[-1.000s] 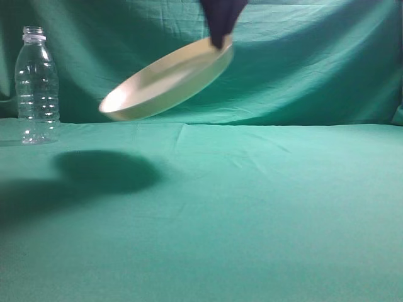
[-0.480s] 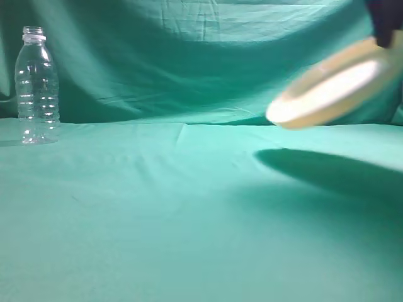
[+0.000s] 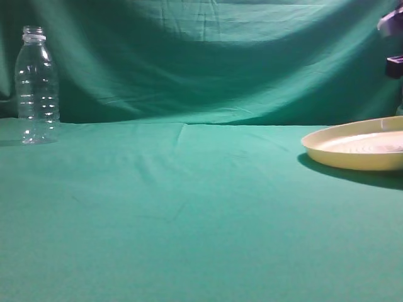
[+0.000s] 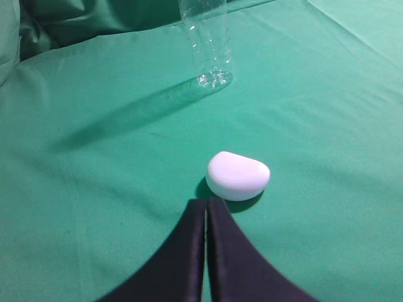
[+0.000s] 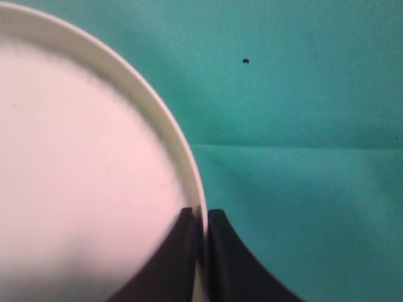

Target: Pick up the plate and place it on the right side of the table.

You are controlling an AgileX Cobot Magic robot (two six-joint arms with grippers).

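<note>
The plate [image 3: 359, 151] is set down on the right of the table [image 3: 189, 214], its rim pinched by the right gripper [image 5: 203, 220]. Placement seems nearly done; release and withdrawal are called for next. The left gripper [image 4: 206, 207] is closed on nothing.

The left gripper [image 4: 206, 211] enters from the bottom edge. Its two dark fingers [image 4: 186, 251] are pressed together, with only a thin line between them, and nothing is held between them. Just beyond the fingertips, a small white rounded object [image 4: 237, 175] lies on the table [image 4: 327, 126], close to the tips but not touching them. Further away, near the top edge, a clear plastic bottle [image 4: 208, 44] stands upright; its upper part is cut off by the frame. The bottle throws a long shadow to the left across the teal-green cloth. In the top left corner, darker folded green cloth [image 4: 75, 16] is visible.
</note>
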